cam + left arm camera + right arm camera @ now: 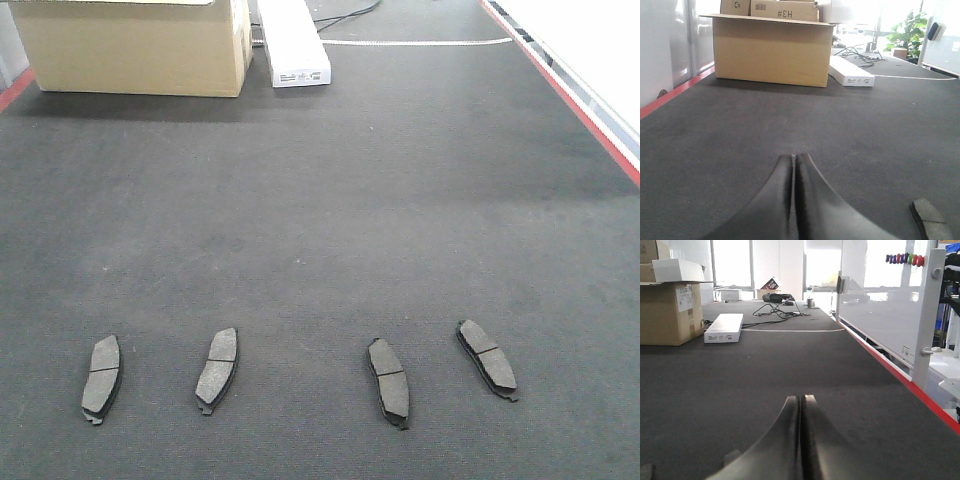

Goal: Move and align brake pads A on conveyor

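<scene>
Spanning charcoal conveyor [330,200], cardboard box [140,45] beyond

front view high above the conveyor [320,220], both wrist views low along it, all sharing the cardboard box [135,45]

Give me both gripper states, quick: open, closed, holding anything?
Left gripper: closed, fingers pressed together, holding nothing.
Right gripper: closed, fingers pressed together, holding nothing.
</scene>
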Tool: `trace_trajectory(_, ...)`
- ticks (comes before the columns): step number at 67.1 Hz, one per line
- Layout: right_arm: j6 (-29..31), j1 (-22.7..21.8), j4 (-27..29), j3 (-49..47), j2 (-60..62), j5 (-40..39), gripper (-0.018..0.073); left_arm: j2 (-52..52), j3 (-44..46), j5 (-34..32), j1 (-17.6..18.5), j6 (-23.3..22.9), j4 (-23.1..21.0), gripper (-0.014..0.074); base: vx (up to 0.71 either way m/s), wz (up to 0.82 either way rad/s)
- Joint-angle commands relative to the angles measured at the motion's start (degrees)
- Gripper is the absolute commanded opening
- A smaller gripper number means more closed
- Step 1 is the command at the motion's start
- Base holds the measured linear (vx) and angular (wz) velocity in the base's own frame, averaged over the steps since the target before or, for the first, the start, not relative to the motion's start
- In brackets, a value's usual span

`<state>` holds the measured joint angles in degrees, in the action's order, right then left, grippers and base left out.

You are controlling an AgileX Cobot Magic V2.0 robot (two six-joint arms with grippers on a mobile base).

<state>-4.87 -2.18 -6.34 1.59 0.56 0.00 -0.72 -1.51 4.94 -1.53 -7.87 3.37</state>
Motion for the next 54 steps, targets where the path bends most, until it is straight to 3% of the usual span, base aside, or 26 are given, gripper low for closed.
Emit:
trace_trajectory(1, 0.51, 0.19, 0.05, 0.73, 0.72, -4.06, -0.0012, -0.85, -1.00, -3.83, -0.19, -0.24, -0.49, -0.0006, 0.00, 0.00)
trace_trajectory(54, 0.51, 0.19, 0.04, 0.68, 0.72, -4.06, -0.0012, -0.85, -1.00, -3.83, -0.19, -0.24, -0.49, -0.0006, 0.00, 0.00)
